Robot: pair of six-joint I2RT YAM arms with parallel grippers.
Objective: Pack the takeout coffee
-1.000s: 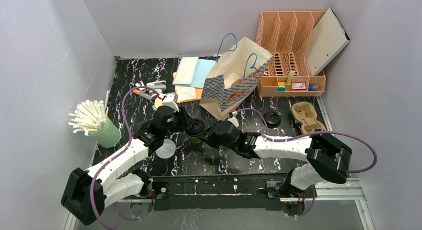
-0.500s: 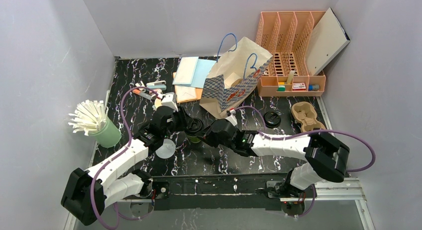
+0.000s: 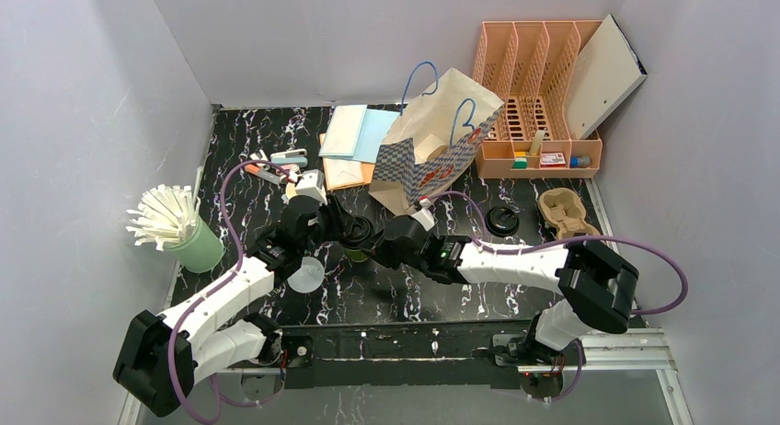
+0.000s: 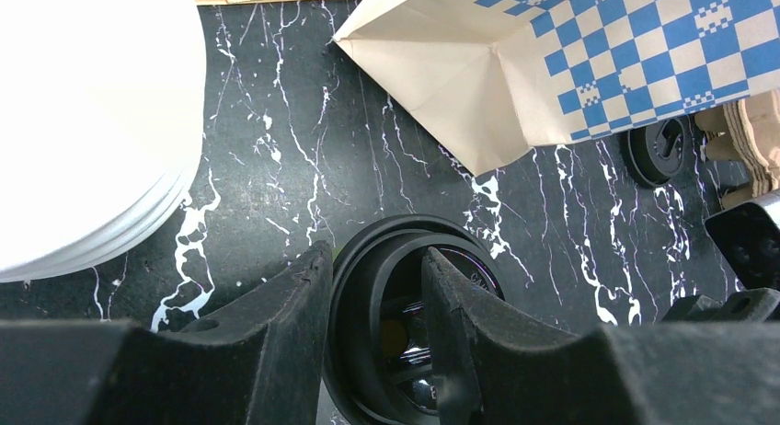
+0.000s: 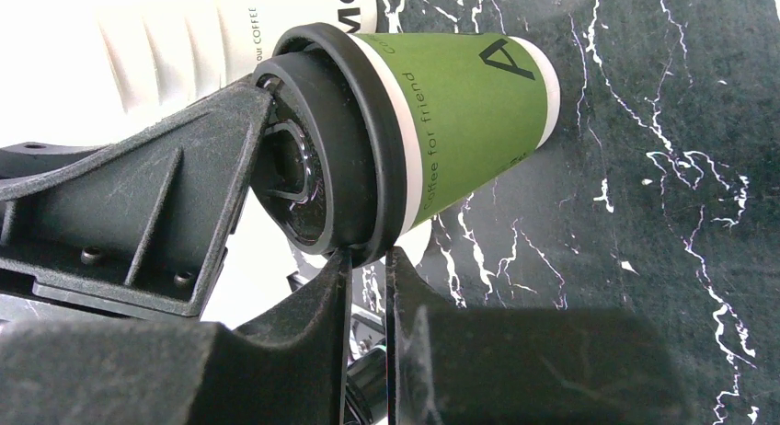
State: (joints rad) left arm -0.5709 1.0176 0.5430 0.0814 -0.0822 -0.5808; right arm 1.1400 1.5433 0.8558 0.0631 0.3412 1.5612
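Right gripper [image 5: 368, 259] is at the takeout coffee [image 5: 460, 121], its grip unclear; left gripper [image 4: 372, 264] is grasping the rim, both arms hiding it from above. Paper bag [image 3: 428, 154] is standing behind, white cups [image 4: 92, 121] beside.

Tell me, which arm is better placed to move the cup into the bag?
Likely right: its tool is at the lid of the takeout coffee, though its grip is unclear, and the paper bag stands on that arm's side.
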